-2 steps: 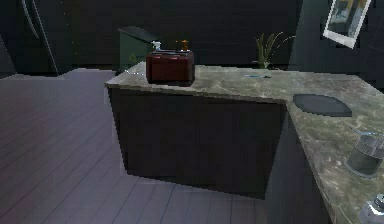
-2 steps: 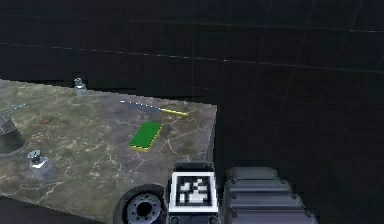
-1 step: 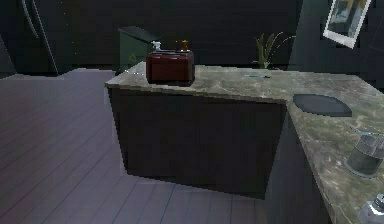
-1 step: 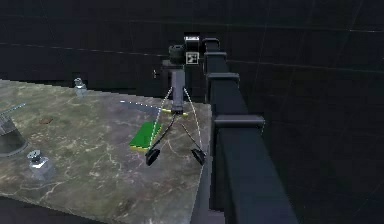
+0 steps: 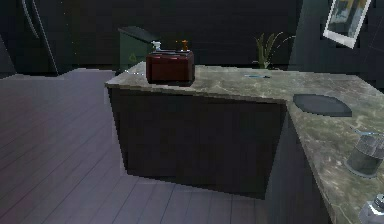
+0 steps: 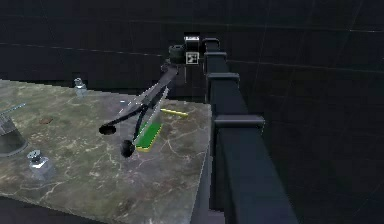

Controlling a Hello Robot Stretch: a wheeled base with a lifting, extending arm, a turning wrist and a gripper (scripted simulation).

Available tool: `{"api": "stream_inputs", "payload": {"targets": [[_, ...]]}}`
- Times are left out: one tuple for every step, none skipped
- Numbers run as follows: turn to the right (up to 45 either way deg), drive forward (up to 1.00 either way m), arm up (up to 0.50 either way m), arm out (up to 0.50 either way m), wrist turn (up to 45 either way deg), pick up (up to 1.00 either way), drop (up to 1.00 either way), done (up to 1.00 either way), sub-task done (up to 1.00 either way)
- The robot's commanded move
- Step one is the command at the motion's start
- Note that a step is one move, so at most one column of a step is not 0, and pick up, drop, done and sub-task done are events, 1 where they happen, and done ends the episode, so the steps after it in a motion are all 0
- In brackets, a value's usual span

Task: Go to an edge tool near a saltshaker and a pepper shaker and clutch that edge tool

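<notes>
We're at the bench, arm reached out over it. A green and yellow sponge lies on the marble at the jaws' far end, with a small shaker nearby. The jaws don't hold anything, so we'd say the grab isn't finished.
</notes>
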Motion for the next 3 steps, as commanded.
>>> {"api": "stream_inputs", "payload": {"targets": [[0.0,0.0,0.0,0.0,45.0,0.0,0.0,0.0,0.0],[0.0,0.0,0.0,0.0,45.0,0.0,0.0,0.0,0.0],[0.0,0.0,0.0,0.0,45.0,0.0,0.0,0.0,0.0]]}}
